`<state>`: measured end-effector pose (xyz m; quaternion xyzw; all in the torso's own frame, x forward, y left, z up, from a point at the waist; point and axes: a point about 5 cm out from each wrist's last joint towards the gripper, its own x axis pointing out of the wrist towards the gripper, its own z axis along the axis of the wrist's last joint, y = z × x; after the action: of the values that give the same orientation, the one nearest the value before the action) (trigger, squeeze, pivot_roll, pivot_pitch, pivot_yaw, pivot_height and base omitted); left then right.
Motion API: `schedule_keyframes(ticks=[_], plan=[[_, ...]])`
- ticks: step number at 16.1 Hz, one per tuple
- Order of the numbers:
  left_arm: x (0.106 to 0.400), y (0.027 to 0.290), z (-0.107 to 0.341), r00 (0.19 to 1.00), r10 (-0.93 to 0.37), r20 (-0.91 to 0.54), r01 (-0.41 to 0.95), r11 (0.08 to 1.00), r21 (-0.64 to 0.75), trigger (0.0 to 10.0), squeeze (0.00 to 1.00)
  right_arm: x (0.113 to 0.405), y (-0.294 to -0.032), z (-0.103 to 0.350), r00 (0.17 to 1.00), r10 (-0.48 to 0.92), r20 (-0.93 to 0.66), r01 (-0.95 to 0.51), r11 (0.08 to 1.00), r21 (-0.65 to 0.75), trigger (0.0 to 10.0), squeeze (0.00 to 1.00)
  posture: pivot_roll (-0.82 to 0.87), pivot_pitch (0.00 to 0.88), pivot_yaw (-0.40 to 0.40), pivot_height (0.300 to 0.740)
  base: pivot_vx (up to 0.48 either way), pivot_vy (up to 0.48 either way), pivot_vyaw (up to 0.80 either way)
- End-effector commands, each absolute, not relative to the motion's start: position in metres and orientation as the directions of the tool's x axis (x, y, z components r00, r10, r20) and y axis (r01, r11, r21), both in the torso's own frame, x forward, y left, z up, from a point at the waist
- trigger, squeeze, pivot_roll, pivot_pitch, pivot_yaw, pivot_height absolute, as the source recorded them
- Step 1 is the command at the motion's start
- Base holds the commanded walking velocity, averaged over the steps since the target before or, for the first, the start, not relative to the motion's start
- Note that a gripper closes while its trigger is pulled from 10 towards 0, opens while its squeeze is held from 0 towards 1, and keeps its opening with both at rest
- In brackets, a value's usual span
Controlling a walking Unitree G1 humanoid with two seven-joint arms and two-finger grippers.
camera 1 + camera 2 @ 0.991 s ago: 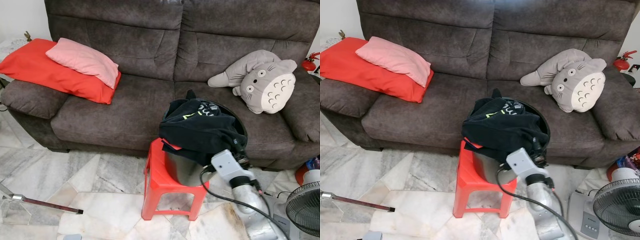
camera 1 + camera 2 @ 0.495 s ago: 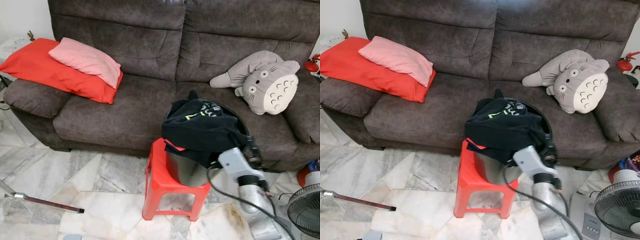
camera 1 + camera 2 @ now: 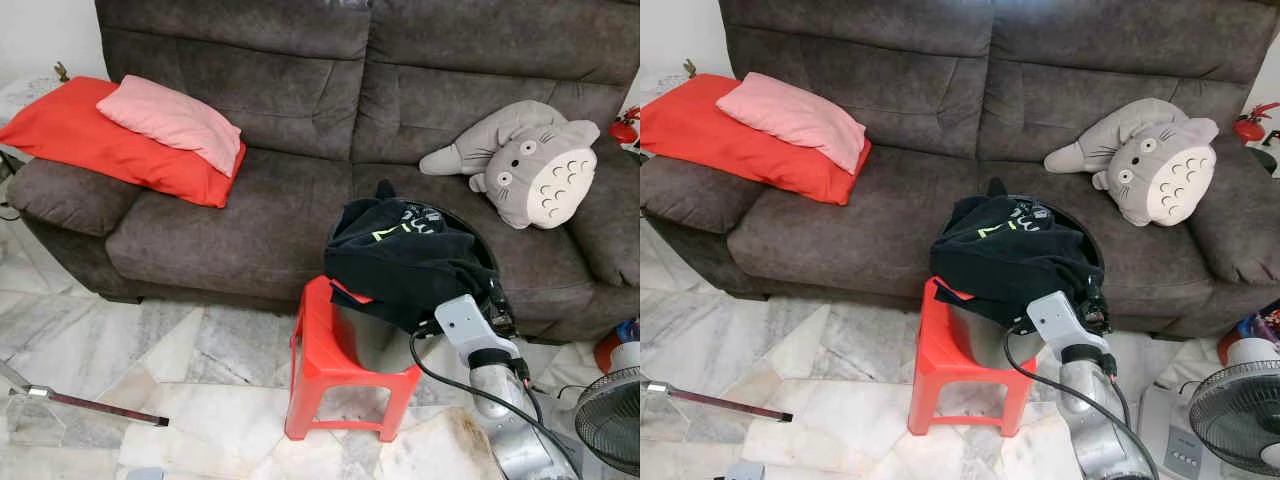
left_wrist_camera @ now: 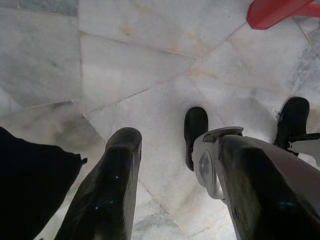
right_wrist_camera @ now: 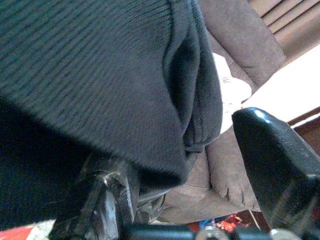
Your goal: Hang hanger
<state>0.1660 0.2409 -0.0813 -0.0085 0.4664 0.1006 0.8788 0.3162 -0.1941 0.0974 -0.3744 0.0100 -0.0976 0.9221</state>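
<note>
Garment (image 5: 90, 75) between right gripper (image 5: 185, 200) fingers

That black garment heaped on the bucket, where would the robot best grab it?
Probably the thick folded hem of the black garment hanging over the bucket's near rim, approached from the robot's right. The right gripper is open there, one finger on each side of that drooping fold, so closing should pinch it.

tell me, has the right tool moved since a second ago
Yes. The right tool has gone right along the black clothes, farther from the red stool.
</note>
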Motion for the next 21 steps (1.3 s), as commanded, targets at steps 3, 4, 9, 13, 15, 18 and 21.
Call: schedule_keyframes(ticks=[3, 4, 9, 13, 15, 18, 21], plan=[[0.159, 0.238, -0.085, 0.522, 0.161, -0.838, -0.181, 0.981, 0.075, 10.0, 0.0, 0.323, -0.209, 0.125, 0.942, -0.264, 0.21, 0.334, 0.648, -0.685, 10.0, 0.0, -0.05, 0.151, -0.039, 0.74, 0.0, 0.0, 0.0], [0.159, 0.238, -0.085, 0.522, 0.161, -0.838, -0.181, 0.981, 0.076, 10.0, 0.0, 0.323, -0.213, 0.132, 0.924, -0.284, 0.256, 0.381, 0.622, -0.684, 10.0, 0.0, -0.05, 0.151, -0.039, 0.74, 0.0, 0.0, 0.0], [0.158, 0.239, -0.085, 0.521, 0.16, -0.838, -0.183, 0.98, 0.074, 10.0, 0.0, 0.321, -0.215, 0.155, 0.888, -0.267, 0.374, 0.459, 0.569, -0.683, 10.0, 0.0, -0.05, 0.153, -0.04, 0.74, 0.0, 0.0, 0.0], [0.158, 0.241, -0.085, 0.521, 0.163, -0.838, -0.186, 0.98, 0.074, 10.0, 0.0, 0.324, -0.207, 0.147, 0.92, -0.25, 0.301, 0.391, 0.606, -0.693, 10.0, 0.0, -0.05, 0.149, -0.042, 0.74, 0.0, 0.0, 0.0], [0.158, 0.241, -0.085, 0.521, 0.163, -0.838, -0.185, 0.98, 0.075, 10.0, 0.0, 0.323, -0.204, 0.127, 0.958, -0.229, 0.172, 0.281, 0.631, -0.723, 10.0, 0.0, -0.05, 0.147, -0.04, 0.74, 0.0, 0.0, 0.0], [0.158, 0.24, -0.085, 0.521, 0.16, -0.839, -0.183, 0.98, 0.074, 10.0, 0.0, 0.323, -0.201, 0.121, 0.975, -0.179, 0.129, 0.212, 0.598, -0.773, 10.0, 0.0, -0.05, 0.142, -0.04, 0.74, 0.0, 0.0, 0.0], [0.158, 0.239, -0.085, 0.521, 0.16, -0.838, -0.185, 0.98, 0.073, 10.0, 0.0, 0.328, -0.197, 0.124, 0.985, -0.112, 0.13, 0.169, 0.515, -0.84, 10.0, 0.0, -0.04, 0.145, -0.041, 0.74, 0.0, 0.0, 0.0]])
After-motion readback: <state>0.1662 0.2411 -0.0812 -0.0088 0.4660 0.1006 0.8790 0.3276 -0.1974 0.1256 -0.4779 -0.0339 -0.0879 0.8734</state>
